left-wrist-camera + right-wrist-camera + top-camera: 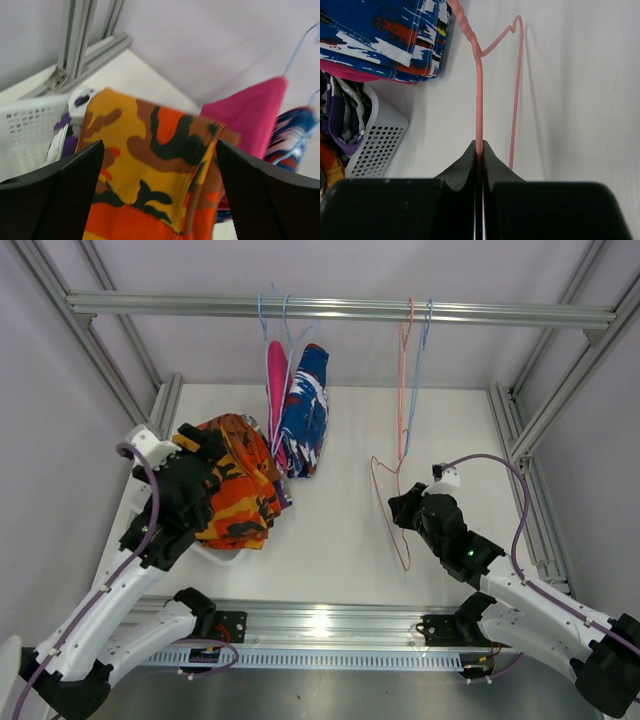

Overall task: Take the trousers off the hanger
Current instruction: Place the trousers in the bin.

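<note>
Orange camouflage trousers [240,490] [150,150] lie on top of a white basket, over purple-white patterned trousers [67,135] [340,115]. My left gripper [205,455] [159,145] hovers open right above the orange pair, one finger on each side, holding nothing. Pink trousers [276,390] [250,115] and blue-white-red patterned trousers [305,415] [380,35] hang on blue hangers from the rail. My right gripper [405,508] [479,146] is shut on the wire of a bare pink hanger [385,500] [479,100] low over the table.
The white perforated basket [225,555] [375,140] [27,125] stands at the table's left. Two empty hangers, pink [405,370] and blue [424,360], hang from the metal rail [500,313] at the back right. Frame posts line both sides.
</note>
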{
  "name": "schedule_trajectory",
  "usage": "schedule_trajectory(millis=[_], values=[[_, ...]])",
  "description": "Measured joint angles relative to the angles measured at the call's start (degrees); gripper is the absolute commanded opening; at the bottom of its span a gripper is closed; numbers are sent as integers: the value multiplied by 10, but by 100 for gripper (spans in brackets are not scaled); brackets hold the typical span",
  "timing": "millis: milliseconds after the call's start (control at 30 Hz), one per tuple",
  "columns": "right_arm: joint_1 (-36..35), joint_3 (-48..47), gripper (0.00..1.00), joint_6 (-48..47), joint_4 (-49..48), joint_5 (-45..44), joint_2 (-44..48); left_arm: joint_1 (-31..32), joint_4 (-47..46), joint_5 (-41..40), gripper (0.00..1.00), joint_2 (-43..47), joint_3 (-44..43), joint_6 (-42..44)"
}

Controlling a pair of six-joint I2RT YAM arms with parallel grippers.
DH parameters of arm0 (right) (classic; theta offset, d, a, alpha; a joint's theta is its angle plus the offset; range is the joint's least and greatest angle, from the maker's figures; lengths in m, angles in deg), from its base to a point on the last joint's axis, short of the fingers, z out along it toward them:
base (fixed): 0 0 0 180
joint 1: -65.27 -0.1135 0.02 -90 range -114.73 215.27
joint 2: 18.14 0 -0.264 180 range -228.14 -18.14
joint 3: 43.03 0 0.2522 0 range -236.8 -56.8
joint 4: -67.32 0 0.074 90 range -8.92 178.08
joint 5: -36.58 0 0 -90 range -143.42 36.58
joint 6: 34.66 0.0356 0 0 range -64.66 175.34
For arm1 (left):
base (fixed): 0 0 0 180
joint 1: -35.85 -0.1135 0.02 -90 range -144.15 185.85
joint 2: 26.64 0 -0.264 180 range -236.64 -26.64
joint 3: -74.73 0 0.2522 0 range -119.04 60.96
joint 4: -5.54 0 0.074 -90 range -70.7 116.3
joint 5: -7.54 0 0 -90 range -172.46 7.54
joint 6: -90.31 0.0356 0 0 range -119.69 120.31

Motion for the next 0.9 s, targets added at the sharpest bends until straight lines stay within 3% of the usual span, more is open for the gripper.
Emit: schedule_trajectory(millis=[267, 533, 900], values=[[2, 0, 0, -10, -1, 0, -11, -2, 18, 23, 99, -90, 64, -85], [12, 0, 0, -17, -6, 0, -43, -45, 21, 78, 99, -259, 30, -131], [15, 0, 0, -19, 8, 6, -3, -48, 63, 114, 99, -191, 32, -150]])
